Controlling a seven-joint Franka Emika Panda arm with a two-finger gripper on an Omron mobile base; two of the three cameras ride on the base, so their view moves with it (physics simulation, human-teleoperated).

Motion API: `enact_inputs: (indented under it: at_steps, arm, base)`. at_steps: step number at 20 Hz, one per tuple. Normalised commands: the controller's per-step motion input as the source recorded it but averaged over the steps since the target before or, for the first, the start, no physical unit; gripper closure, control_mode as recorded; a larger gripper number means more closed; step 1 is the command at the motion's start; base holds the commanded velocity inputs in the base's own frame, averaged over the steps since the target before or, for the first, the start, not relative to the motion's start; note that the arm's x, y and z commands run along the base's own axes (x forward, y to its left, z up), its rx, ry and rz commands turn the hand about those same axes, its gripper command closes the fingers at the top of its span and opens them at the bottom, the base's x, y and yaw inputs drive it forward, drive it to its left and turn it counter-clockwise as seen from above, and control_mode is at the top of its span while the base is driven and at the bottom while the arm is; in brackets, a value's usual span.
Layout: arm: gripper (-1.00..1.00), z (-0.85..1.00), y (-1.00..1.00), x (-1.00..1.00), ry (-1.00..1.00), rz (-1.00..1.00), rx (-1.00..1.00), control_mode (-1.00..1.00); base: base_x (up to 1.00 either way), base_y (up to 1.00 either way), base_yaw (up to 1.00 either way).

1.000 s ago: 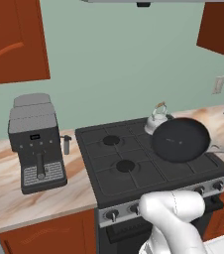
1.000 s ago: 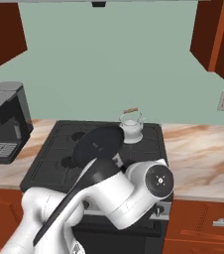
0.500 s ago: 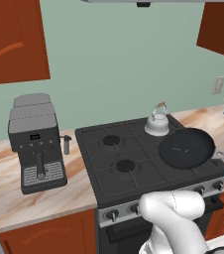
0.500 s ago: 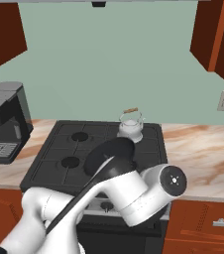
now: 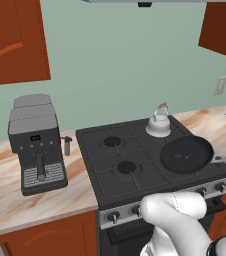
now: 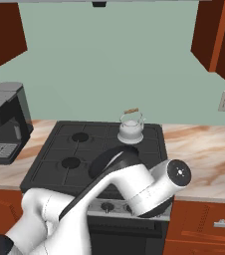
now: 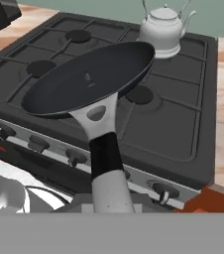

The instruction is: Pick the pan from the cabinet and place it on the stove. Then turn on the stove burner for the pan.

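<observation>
A round, shallow black non-stick frying pan (image 7: 91, 79) hangs just above the front right burner of the black four-burner gas stove (image 5: 116, 166), near a white kettle (image 5: 158, 122). This looks like the placing step: next, lower the pan flat onto the grate and release. The gripper's fingers are closed tight on the pan's long handle (image 7: 104, 154)

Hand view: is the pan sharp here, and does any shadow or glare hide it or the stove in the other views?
Hand view: the pan is sharp, with only a soft sheen on its rim; no blur. Left base view: flat, even lighting, the pan shows clearly above the stove, no glare. Right base view: the robot's own arm covers most of the pan; the kettle is crisp.
</observation>
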Motion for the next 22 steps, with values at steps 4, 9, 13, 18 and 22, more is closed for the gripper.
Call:
enact_inputs:
  at_steps: [4,9,13,18,22]
  arm:
    - [1.00,-0.17,-0.36,0.27,0.05,0.00,0.09,-1.00]
    - [1.00,-0.20,-0.36,0.25,0.02,0.00,0.09,-1.00]
    - [1.00,-0.23,-0.26,0.28,0.02,0.00,0.06,-1.00]
    - [1.00,-0.34,-0.14,0.25,0.02,0.00,0.02,-1.00]
    - [1.00,-0.40,-0.07,0.25,0.03,0.00,0.00,-1.00]
  base:
    - [0.00,0.00,0.00]
    - [0.00,0.00,0.00]
    - [0.00,0.00,0.00]
    - [0.00,0.00,0.00]
    - [0.00,0.00,0.00]
